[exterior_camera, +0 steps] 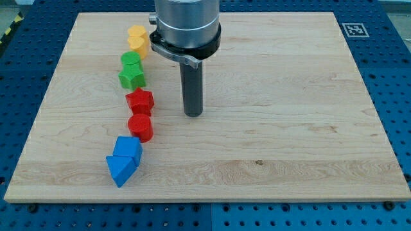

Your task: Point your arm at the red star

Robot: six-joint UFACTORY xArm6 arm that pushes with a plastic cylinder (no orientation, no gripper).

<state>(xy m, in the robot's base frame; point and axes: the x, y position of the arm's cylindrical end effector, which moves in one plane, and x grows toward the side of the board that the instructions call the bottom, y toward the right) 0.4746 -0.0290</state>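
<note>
The red star [139, 101] lies on the wooden board [276, 128] at the view's left of centre, in a curved row of blocks. My tip [193, 114] rests on the board to the star's right, a little lower in the view, with a clear gap between them. Just below the star lies a red cylinder [140, 127].
The row runs from the view's top: two yellow blocks [137, 38], a green cylinder [130, 60], a green star [132, 77], the red blocks, then two blue blocks [124, 160] at the bottom left. The arm's grey body [186, 25] hangs over the board's top middle.
</note>
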